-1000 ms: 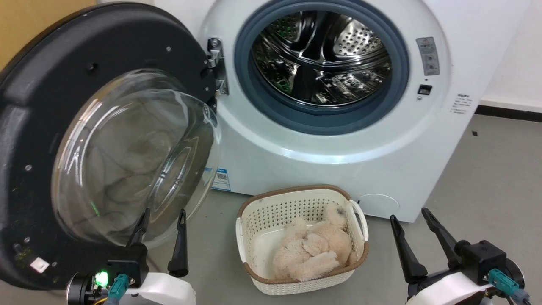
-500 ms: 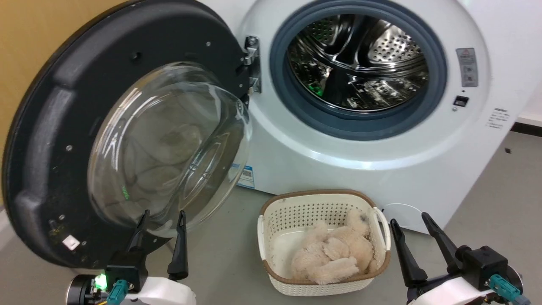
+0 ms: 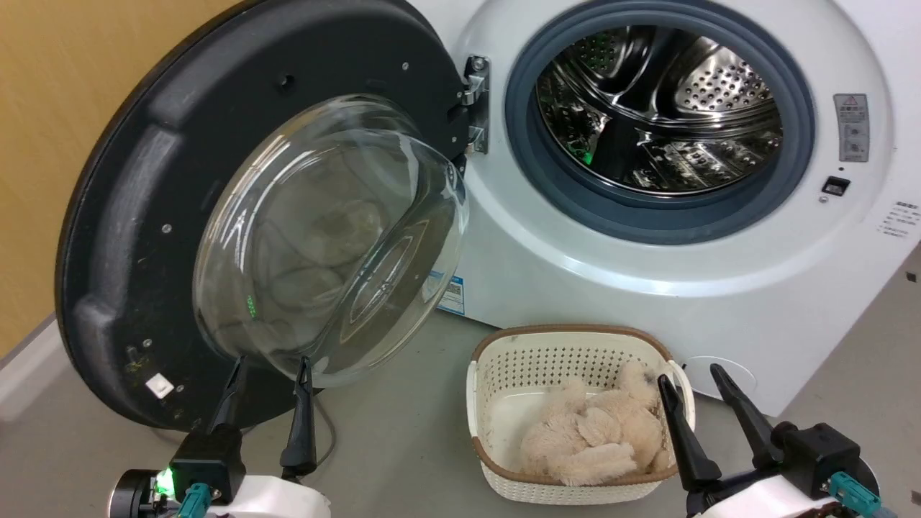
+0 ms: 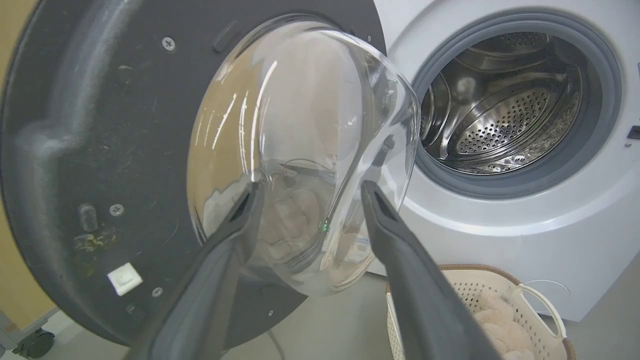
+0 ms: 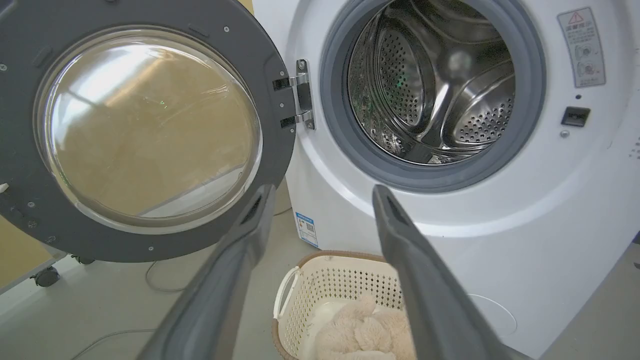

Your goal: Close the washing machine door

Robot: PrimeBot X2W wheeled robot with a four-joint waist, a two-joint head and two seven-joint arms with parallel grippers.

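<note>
Robot parts: left gripper (image 3: pixel 270 362), two long dark tapered fingers (image 3: pixel 301 417), black base block (image 3: pixel 205 460), white forearm shell (image 3: pixel 277 496), teal plug (image 3: pixel 193 498), lit green lamp (image 3: pixel 167 480). Right gripper (image 3: pixel 688 375): the same, no lamp.

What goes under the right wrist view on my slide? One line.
Right gripper, fingers apart, faces the washing machine with the washing machine door wide open and a laundry basket below.

Looks like a laundry corner to me: white front-loader washing machine (image 3: pixel 611 288) at 1 o'clock, cream basket (image 3: pixel 575 363) of fluffy stuff at 5 o'clock, bare grey floor (image 3: pixel 403 446).
</note>
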